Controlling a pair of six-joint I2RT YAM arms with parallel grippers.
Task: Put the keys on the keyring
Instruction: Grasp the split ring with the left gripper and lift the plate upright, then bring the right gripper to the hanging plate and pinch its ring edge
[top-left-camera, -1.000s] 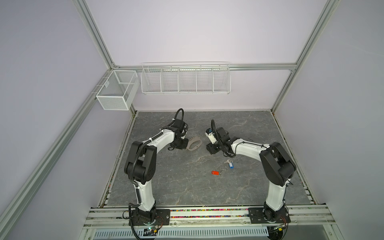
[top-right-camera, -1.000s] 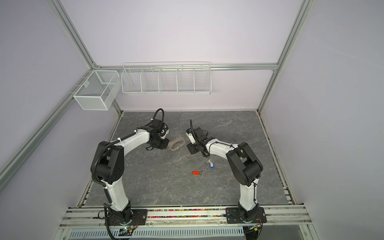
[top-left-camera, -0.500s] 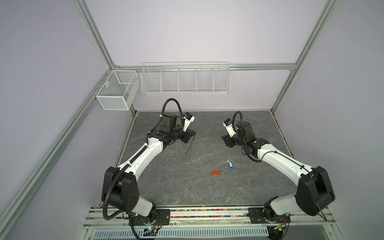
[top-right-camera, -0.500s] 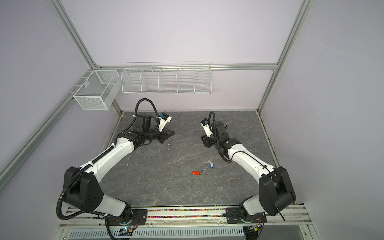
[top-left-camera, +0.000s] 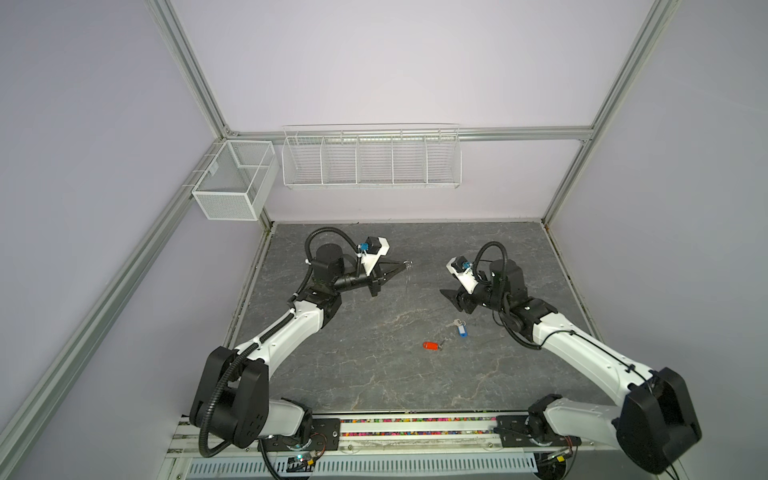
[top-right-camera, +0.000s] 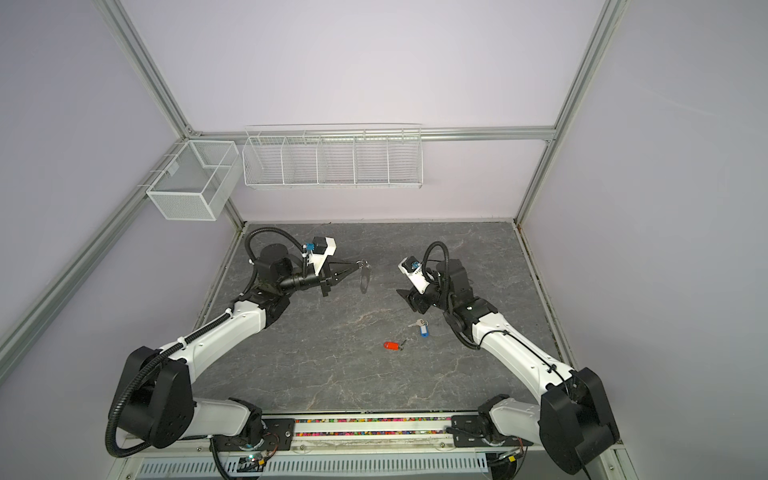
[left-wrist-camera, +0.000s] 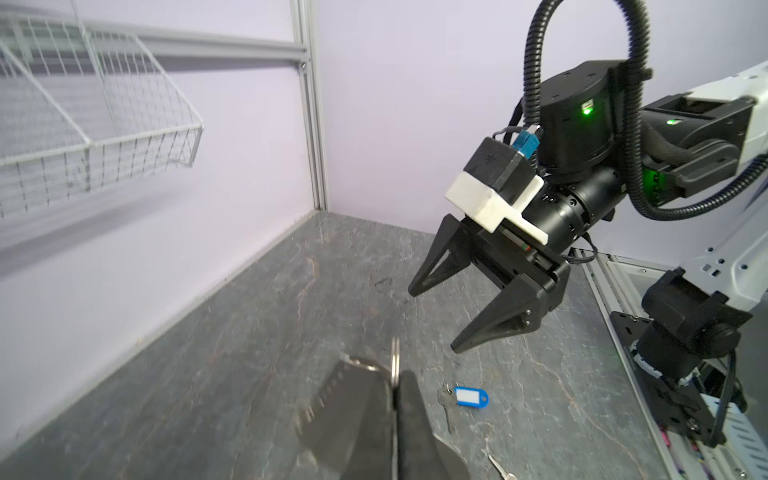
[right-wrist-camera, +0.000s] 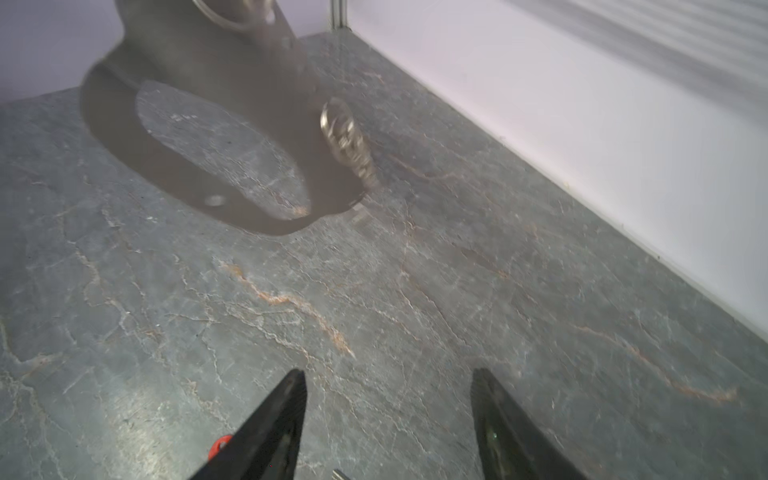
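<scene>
My left gripper (top-left-camera: 404, 266) is shut on the metal ring of the keyring (top-left-camera: 406, 279), which hangs edge-on above the back middle of the table in both top views (top-right-camera: 365, 279). The left wrist view shows the ring pinched at the tips (left-wrist-camera: 395, 384), with the flat holder (left-wrist-camera: 349, 411) beside them. My right gripper (top-left-camera: 452, 300) stands open and empty a short way to its right, facing it (right-wrist-camera: 388, 378). The keyring (right-wrist-camera: 232, 70) and its chain (right-wrist-camera: 349, 145) hang ahead of it. The blue-tagged key (top-left-camera: 460, 329) and red-tagged key (top-left-camera: 431, 345) lie on the table near the right gripper.
A white wire basket rack (top-left-camera: 370, 158) hangs on the back wall. A mesh box (top-left-camera: 232, 187) is fixed at the back left corner. Wall frames border the grey stone table (top-left-camera: 374, 382). The arms' base rail (top-left-camera: 415, 428) runs along the front edge.
The left arm has lifted the keyring off the table and holds it in the air. The right arm has drawn back to the right, away from it. The keys have not moved.
</scene>
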